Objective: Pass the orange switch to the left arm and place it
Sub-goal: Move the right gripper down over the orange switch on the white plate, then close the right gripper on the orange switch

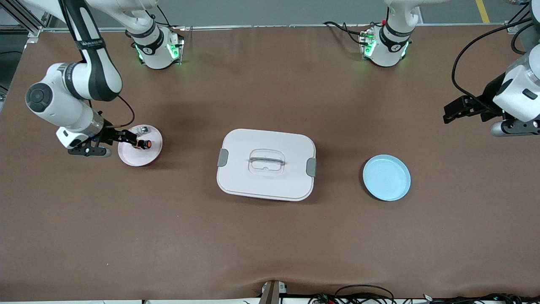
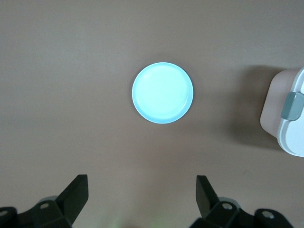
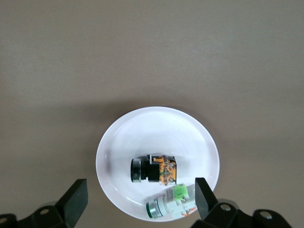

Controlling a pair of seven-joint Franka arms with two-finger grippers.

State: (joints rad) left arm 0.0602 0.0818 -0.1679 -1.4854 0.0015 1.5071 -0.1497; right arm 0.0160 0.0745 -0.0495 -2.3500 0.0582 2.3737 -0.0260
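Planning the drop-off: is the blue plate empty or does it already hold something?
Empty. The blue plate shows a bare surface in the front and left wrist views; the orange switch lies on the pink plate.

Both arms (image 1: 76, 97) are glossy white with black joint bands and round grey end caps. Green lights glow on their white bases (image 1: 158, 50). Black cables loop along the links. The grippers (image 1: 126, 137) are black, with wedge-shaped fingers (image 3: 76, 199).
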